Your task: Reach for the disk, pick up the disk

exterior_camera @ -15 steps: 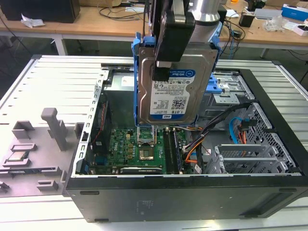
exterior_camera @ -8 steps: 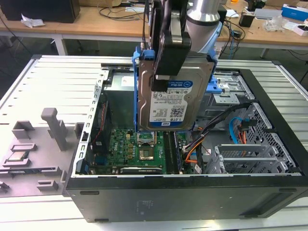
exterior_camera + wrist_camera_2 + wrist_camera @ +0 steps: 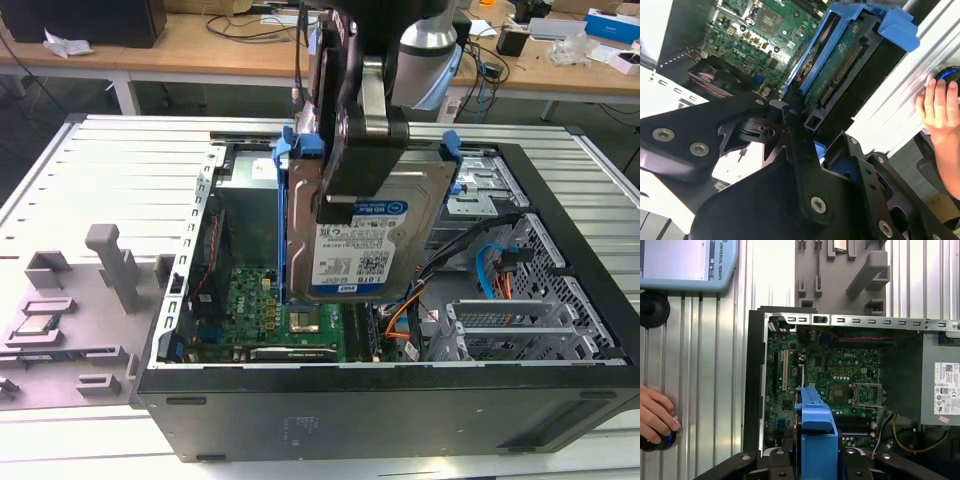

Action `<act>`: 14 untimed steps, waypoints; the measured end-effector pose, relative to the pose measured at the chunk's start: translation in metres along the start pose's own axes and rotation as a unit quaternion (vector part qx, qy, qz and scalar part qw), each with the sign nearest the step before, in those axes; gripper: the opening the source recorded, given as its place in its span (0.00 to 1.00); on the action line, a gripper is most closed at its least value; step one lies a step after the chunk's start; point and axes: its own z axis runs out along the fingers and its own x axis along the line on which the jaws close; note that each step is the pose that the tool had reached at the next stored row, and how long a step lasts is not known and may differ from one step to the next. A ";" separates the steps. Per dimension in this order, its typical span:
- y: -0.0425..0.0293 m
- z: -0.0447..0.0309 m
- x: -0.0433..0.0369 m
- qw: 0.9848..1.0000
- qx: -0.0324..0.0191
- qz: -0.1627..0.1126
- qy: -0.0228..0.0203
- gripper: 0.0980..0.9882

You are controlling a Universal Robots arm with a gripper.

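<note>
Disk [image 3: 362, 232] is hanging upright in the exterior view, pinched by the gripper [image 3: 352, 165] clamping its top edge, directly above the open computer case [image 3: 400, 400]. Second wrist view: fingers [image 3: 805, 150] are squeezing the blue-railed disk [image 3: 850, 65], a hand [image 3: 938, 105] resting beyond. First wrist view: disk [image 3: 816, 432] is sitting just ahead, green circuit board [image 3: 840, 365] below.

Even, bright overhead light in the exterior view, soft shadows inside the computer case [image 3: 560, 290]. In the second wrist view the ribbed table [image 3: 910, 95] blows out white with glare, and the near gripper parts look soft. In the first wrist view the table [image 3: 715, 380] is overexposed; the circuit board [image 3: 840, 370] stays sharp.
</note>
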 end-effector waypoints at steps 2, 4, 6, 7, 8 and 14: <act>0.0001 0.0002 0.0051 1.000 0.000 0.000 0.000 0.30; 0.0001 0.0004 0.0096 1.000 0.000 0.000 0.000 0.30; 0.0002 0.0005 0.0121 1.000 0.000 0.000 0.000 0.30; 0.0003 0.0005 0.0125 1.000 0.000 0.000 0.000 0.30; 0.0002 0.0005 0.0125 1.000 0.000 0.000 0.000 0.30; -0.0005 0.0005 0.0127 1.000 0.000 0.000 0.000 0.30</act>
